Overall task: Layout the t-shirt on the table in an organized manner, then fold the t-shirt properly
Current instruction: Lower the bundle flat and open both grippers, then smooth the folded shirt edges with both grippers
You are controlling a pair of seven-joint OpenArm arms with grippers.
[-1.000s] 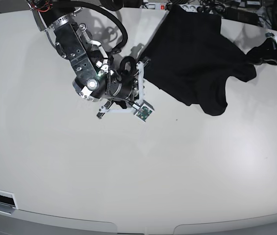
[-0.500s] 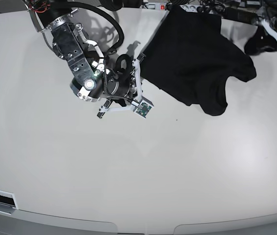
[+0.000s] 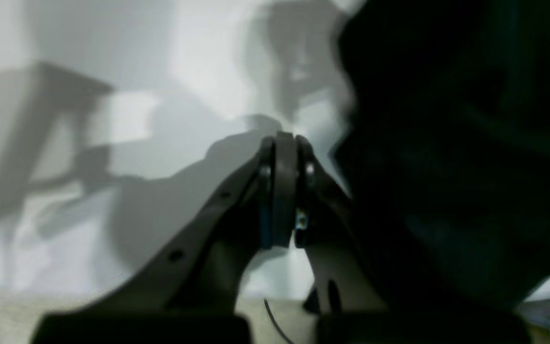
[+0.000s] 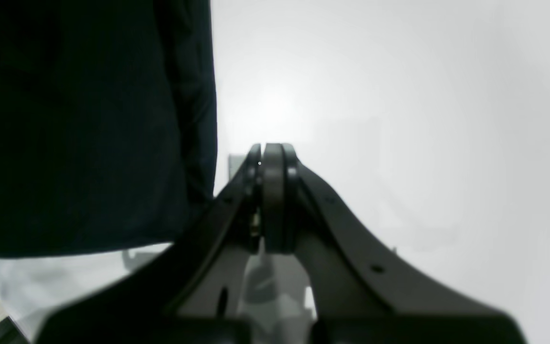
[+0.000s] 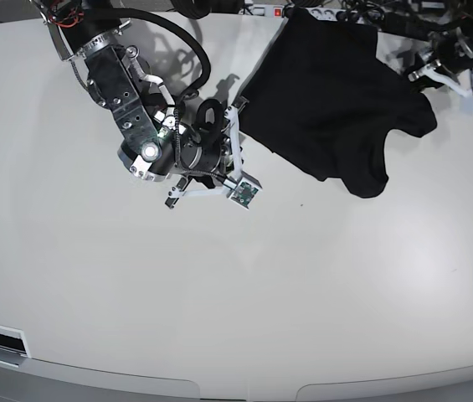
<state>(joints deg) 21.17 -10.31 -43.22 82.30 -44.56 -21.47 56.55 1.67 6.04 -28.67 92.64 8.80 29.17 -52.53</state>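
From my console the near stretch of the table (image 5: 236,310) lay bare. Farther in, my right gripper (image 4: 272,153) sat pinched together on nothing, just beside the t-shirt (image 5: 332,100), which was bunched at the far edge. Beyond that, my left gripper (image 3: 282,143) was likewise clamped empty, alongside the cloth.

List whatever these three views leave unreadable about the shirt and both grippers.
- Base view: the t-shirt runs off the table far edge among cables; its top is lost.
- Base view: the left gripper sits at the frame corner, too small.
- Left wrist view: blurred cloth, no seams readable.
- Right wrist view: shirt cut off by the frame beside the right gripper.
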